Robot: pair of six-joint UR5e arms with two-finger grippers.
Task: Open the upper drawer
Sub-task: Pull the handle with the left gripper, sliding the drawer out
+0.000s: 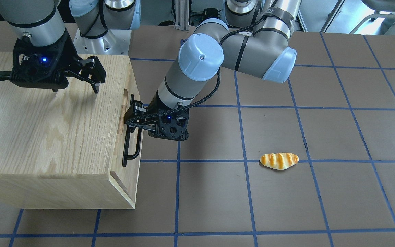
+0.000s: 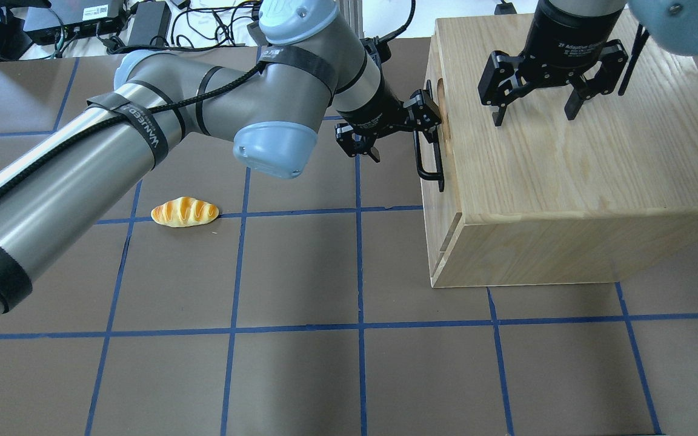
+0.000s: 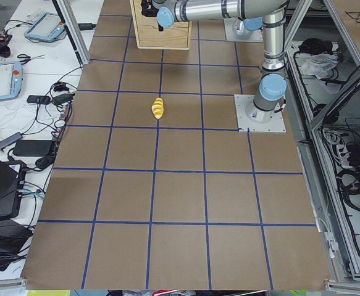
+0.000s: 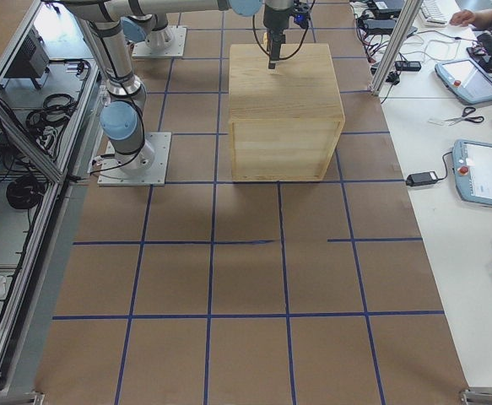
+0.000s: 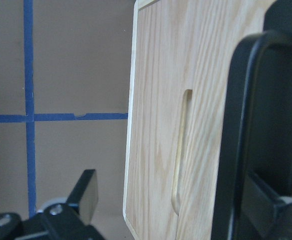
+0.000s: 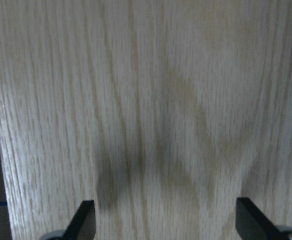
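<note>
At upper drawer (image 5: 156, 75) handle (image 5: 236, 125): left gripper (image 2: 398, 134) fingers (image 5: 85, 192) spread, bar between them, unclamped.
Over cabinet top (image 2: 567, 175): right gripper (image 2: 534, 118) splayed, empty.

Opposed fixed views, wrist close-ups (cabinet (image 1: 46, 120) shared)

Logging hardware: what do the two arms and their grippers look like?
The left arm and right arm are silver-grey tubes with pale blue joint caps; black straps bind a braided black cable along the left. The left gripper and right gripper are black, two-fingered, each with a blue light; the right's collar reads "ROBOTIQ".
</note>
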